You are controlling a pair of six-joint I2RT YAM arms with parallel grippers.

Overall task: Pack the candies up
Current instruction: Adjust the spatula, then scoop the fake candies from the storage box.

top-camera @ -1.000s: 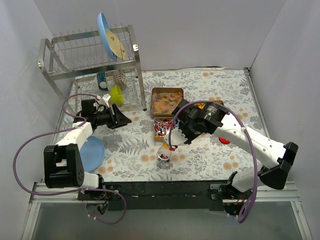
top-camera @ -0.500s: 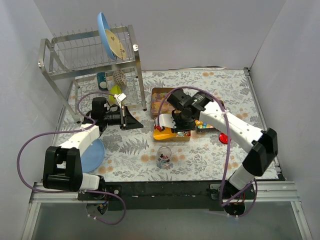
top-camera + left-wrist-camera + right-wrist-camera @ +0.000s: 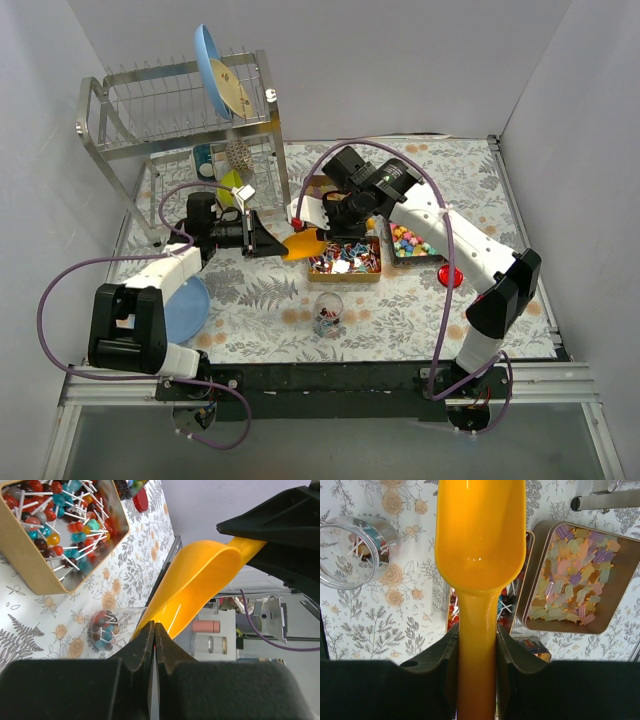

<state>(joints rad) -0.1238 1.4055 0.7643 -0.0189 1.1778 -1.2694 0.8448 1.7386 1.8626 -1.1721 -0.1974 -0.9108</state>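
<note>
Orange scoop (image 3: 480,540) was smooth glossy plastic. Jar (image 3: 350,552) left of it was clear and shiny. Tin (image 3: 531,587) right of it was dull gold metal; its candies (image 3: 560,565) looked frosted and pastel. Dish rack (image 3: 180,100) was bright metal wire. Table cover (image 3: 420,310) was matt floral print.

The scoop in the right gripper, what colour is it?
The scoop is a glossy orange-yellow, shown best in the right wrist view.
</note>
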